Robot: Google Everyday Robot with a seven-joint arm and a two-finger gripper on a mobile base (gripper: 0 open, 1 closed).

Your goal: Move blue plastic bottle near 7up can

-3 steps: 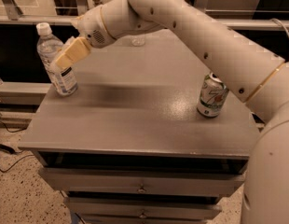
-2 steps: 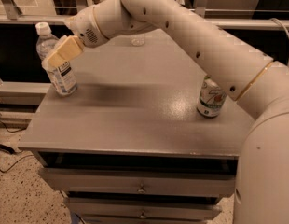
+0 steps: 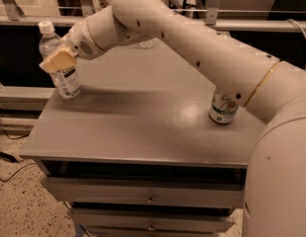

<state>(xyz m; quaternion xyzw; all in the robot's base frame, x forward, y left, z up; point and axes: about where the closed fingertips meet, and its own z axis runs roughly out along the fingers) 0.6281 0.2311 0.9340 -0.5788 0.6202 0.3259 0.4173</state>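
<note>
In the camera view my gripper [image 3: 58, 60] is against the middle of the upright bottle [image 3: 68, 82], at the table's [image 3: 143, 127] left edge. I cannot tell whether it is holding the bottle. The can [image 3: 223, 107] stands well apart at the right, partly behind my arm [image 3: 202, 48].

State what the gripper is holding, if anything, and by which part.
Cannot be told. The gripper is against the body of the blue plastic bottle, just above its label; the bottle stands on the table.

arm [image 3: 192, 48]: cream-white rounded shell, small dark holes | gold band [image 3: 262, 83] | jaws: tan, upper left of view
</note>
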